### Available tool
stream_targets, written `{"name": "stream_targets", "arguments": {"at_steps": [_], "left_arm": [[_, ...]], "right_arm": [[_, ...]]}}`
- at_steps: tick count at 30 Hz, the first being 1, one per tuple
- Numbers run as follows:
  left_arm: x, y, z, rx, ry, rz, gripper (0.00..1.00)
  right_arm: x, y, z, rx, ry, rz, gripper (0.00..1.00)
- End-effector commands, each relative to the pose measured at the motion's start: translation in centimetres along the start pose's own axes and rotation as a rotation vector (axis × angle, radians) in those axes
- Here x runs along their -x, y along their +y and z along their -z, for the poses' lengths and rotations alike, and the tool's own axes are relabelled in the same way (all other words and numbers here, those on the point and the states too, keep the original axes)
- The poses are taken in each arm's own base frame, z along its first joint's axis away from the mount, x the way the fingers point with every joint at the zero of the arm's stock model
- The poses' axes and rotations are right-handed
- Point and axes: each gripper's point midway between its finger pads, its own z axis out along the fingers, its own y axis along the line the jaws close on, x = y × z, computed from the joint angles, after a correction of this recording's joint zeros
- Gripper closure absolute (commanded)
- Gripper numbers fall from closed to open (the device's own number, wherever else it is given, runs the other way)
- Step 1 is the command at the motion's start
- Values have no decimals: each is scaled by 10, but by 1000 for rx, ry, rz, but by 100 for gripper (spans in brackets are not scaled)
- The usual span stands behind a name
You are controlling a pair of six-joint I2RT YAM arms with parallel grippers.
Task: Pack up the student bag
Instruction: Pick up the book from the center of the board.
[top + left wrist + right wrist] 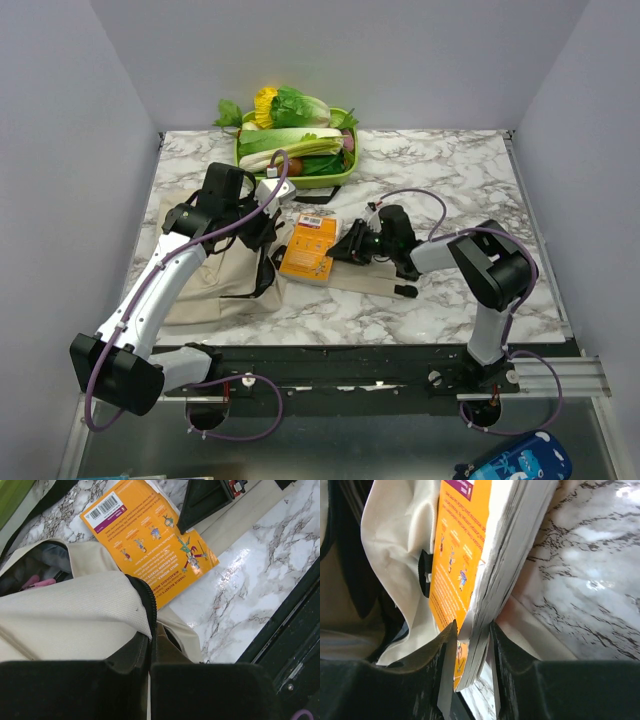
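Note:
The beige canvas student bag (pixel 215 285) lies at the left of the marble table, its black-zippered mouth facing right. My left gripper (pixel 262 232) is shut on the bag's opening edge (pixel 150 630) and holds it up. A pink item (pixel 37 582) shows inside the bag. An orange paperback book (pixel 308 247) lies just right of the mouth, over a beige strap (pixel 375 282). My right gripper (pixel 350 247) is closing on the book's right edge (pixel 482 625); the book also shows in the left wrist view (pixel 150 535).
A green tray (pixel 300 180) of vegetables, among them lettuce and a yellow one, stands at the back centre. Grey walls close in the table on three sides. A blue item (pixel 515 465) lies below the table's front edge at the right.

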Motion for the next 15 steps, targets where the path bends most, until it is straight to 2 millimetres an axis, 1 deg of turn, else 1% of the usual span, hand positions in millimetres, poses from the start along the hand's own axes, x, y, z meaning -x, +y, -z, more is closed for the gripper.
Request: {"name": "stream_targets", "arguments": {"at_steps": [1, 4, 7, 8, 9, 10, 12, 13, 15], "left_arm": [[36, -15, 3, -61, -123, -55, 100], [38, -17, 4, -64, -124, -60, 100], [38, -18, 4, -66, -123, -62, 100], [38, -19, 4, -67, -123, -65, 100], [38, -18, 4, -64, -123, -66, 100], [37, -18, 4, -63, -121, -68, 100], [36, -18, 5, -60, -117, -70, 100], [36, -17, 5, -58, -116, -73, 100], [36, -16, 6, -50, -114, -77, 100]], "right_arm": [[-10, 2, -18, -71, 47, 89, 62], [-10, -2, -21, -98, 52, 88, 64], [-10, -4, -22, -109, 46, 83, 76], [-10, -4, -21, -108, 47, 84, 87], [-9, -1, -20, -106, 46, 94, 94], [-11, -3, -17, -116, 46, 90, 99], [-10, 2, -11, -108, 31, 104, 99], [-6, 14, -5, -85, 16, 120, 99], [-5, 22, 6, -66, 4, 121, 99]]}}
